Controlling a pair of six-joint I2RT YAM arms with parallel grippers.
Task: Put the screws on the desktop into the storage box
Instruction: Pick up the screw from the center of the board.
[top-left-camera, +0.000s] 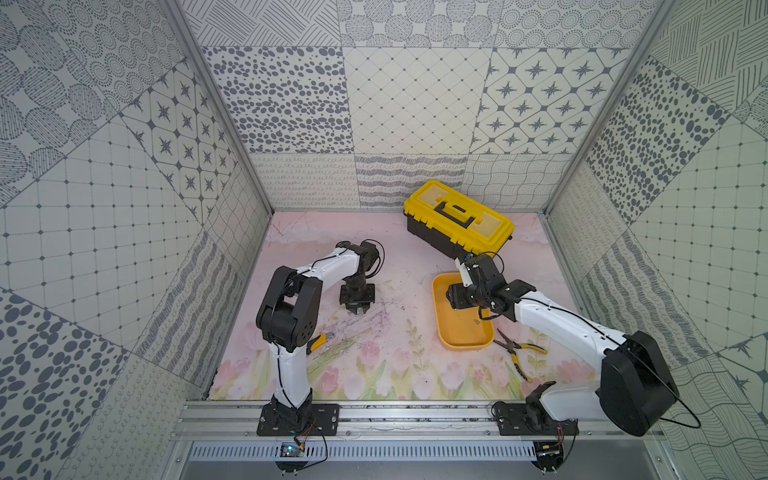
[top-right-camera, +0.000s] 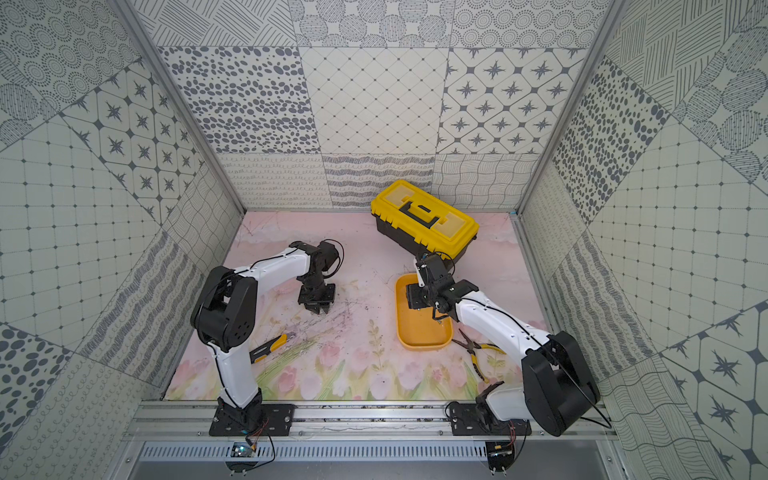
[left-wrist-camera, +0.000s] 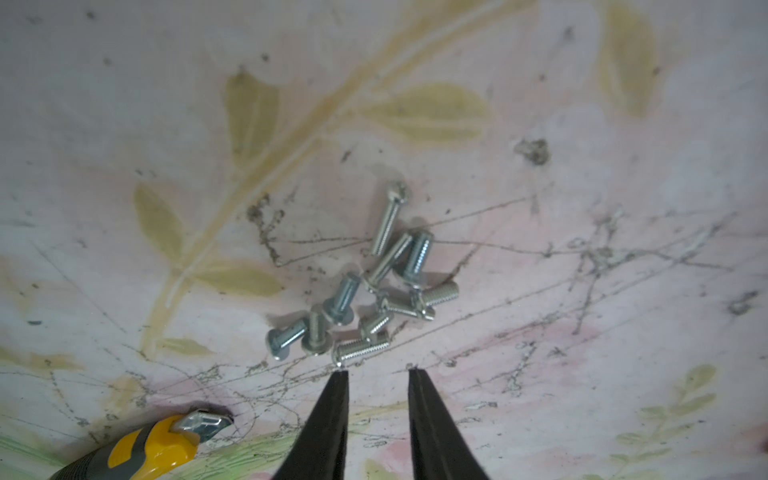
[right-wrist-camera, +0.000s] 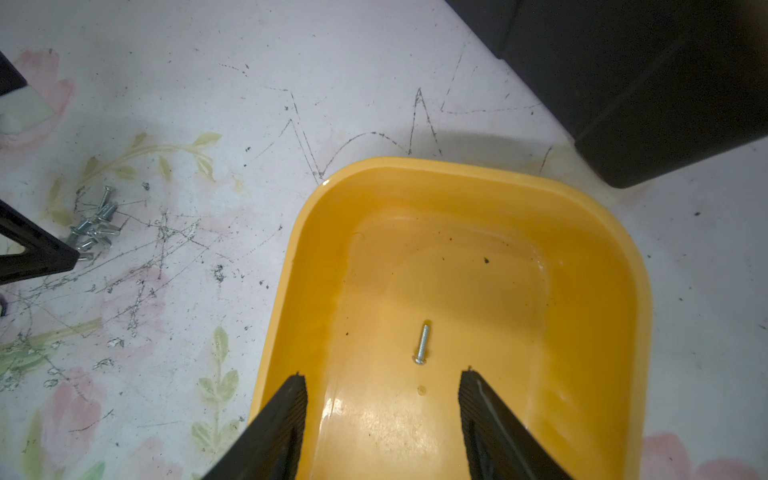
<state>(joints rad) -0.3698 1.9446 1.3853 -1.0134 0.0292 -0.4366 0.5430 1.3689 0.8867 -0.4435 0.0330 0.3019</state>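
left gripper (left-wrist-camera: 375, 372) is partly open and empty, its tips low over the desktop (left-wrist-camera: 582, 124) just beside a heap of about 10 screws (left-wrist-camera: 365, 291); 1 tip nearly touches the nearest of them

right gripper (right-wrist-camera: 382, 374) hangs wide open above the box (right-wrist-camera: 457, 166), holding nothing; 1 lone screw (right-wrist-camera: 422, 345) lies flat on the box floor

a knife (left-wrist-camera: 158, 444) lies near the heap, pliers (top-left-camera: 519, 349) lie just beside the box, and a toolbox (top-left-camera: 457, 220) stands behind it
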